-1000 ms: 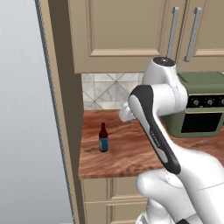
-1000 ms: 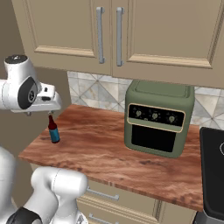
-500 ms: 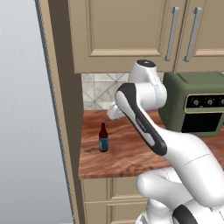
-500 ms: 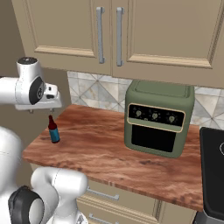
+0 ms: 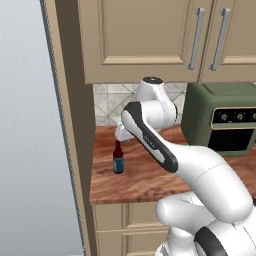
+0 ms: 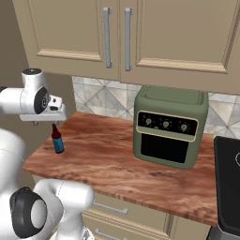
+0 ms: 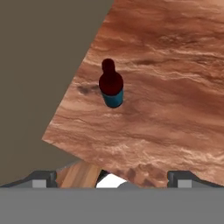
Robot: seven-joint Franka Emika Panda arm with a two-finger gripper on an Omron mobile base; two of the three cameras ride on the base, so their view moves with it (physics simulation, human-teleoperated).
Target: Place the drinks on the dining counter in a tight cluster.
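The slim dark-brown glass bottle with blue label (image 7: 111, 86) stands upright on the short wood-grain counter (image 7: 175, 109), at twelve o'clock of the gripper (image 7: 112, 178). Released jaws should be centred, then lowered around its body.

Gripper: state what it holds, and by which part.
Nothing. The two-finger gripper is open above the slim dark-brown bottle with blue label, which stands untouched on the reddish-brown wood-grain counter.
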